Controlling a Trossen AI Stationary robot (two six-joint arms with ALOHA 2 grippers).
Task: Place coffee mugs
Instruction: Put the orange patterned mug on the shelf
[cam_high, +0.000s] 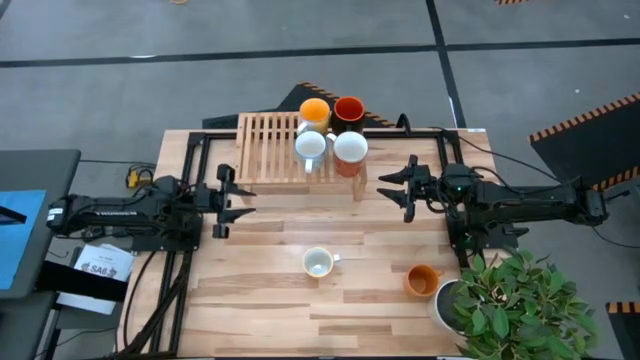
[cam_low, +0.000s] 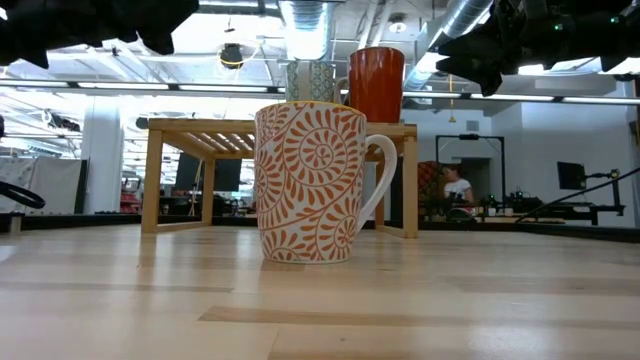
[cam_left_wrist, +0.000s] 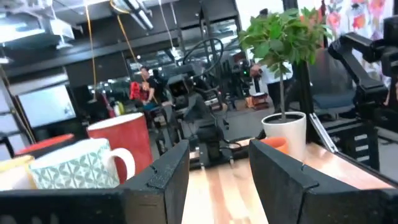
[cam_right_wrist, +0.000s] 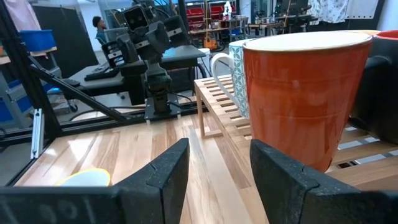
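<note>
Four mugs stand upright on the right end of a wooden slatted rack (cam_high: 272, 148): an orange one (cam_high: 314, 112), a dark red one (cam_high: 348, 110), a teal-patterned white one (cam_high: 311, 146) and an orange-red one with a white inside (cam_high: 350, 150), which looms large in the right wrist view (cam_right_wrist: 301, 93). A white mug with orange swirls (cam_high: 318, 262) stands on the table's middle (cam_low: 310, 182). An orange mug (cam_high: 422, 280) stands near the plant. My left gripper (cam_high: 236, 200) is open and empty left of the rack's near edge. My right gripper (cam_high: 395, 186) is open and empty just right of the rack.
A green potted plant (cam_high: 512, 298) in a white pot (cam_left_wrist: 285, 127) stands at the table's near right corner. A black frame (cam_high: 200, 150) runs around the rack. Bare wood (cam_high: 260, 300) lies along the near side. A person sits in the room behind (cam_low: 458, 185).
</note>
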